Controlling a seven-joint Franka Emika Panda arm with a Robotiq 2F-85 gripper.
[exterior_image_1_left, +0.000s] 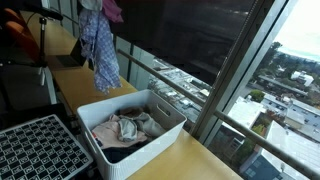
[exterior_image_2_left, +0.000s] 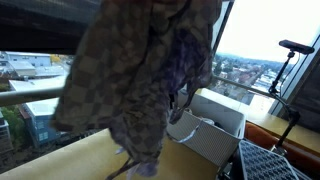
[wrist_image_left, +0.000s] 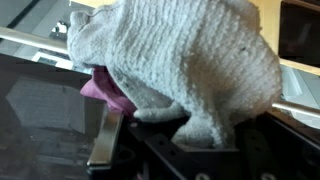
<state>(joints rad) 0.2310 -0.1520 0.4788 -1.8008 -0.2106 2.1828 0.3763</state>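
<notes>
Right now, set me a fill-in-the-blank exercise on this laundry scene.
1. The basket with laundry in it is ____ in colour.
2. The border of the flat patterned board beside the basket is ____ in colour.
3. The checked cloth does not lie flat; it ____ in the air from its top end.
4. In the wrist view, the fabric tucked under the knitted towel is ____ in colour.

Missing words: white; black; hangs; pink.
</notes>
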